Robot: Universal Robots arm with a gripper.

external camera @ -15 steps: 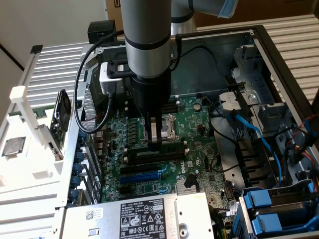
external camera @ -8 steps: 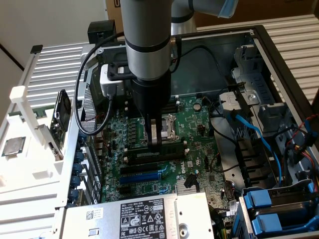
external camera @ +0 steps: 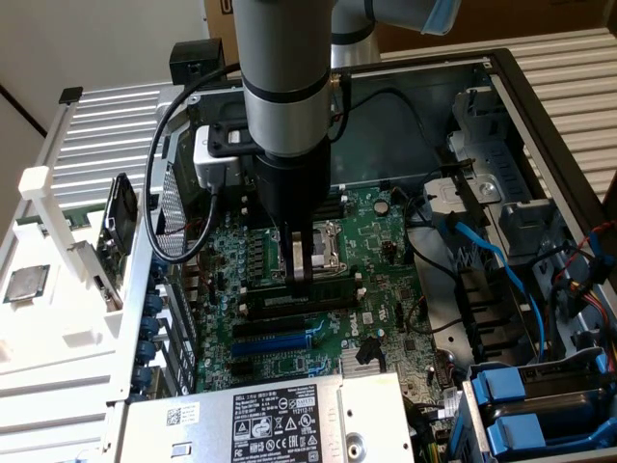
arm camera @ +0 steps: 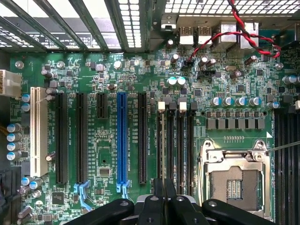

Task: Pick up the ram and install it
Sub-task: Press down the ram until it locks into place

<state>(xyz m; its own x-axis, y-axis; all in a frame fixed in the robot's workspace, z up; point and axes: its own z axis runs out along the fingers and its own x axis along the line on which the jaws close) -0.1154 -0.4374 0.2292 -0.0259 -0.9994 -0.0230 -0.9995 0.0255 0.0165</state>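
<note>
The ram [external camera: 323, 282] stands upright in a slot [external camera: 289, 307] on the motherboard [external camera: 386, 289], just in front of the CPU socket [external camera: 326, 243], a long thin stick running across the board. In the wrist view it is seen edge-on, a thin dark line [arm camera: 164, 150] standing in one of the slots beside the open socket [arm camera: 234, 180].

Right on top of it comes the gripper [external camera: 301, 275], pointing straight down, its fingers [external camera: 299, 253] pressed close together around the stick's upper edge near the middle, pinching it. In the wrist view the black fingertips [arm camera: 169, 199] meet over that same slot.

Around them: blue [arm camera: 122, 138] and black expansion slots [arm camera: 79, 136], a white slot [arm camera: 35, 129], and red wires [arm camera: 234, 28] looping by the rear ports. In the exterior view, the power supply [external camera: 280, 420] sits at the front of the open case [external camera: 501, 87], blue cables [external camera: 501, 265] run on the exterior view's right, and a loose processor [external camera: 24, 282] rests on the white rack [external camera: 58, 318] at the exterior view's left.
</note>
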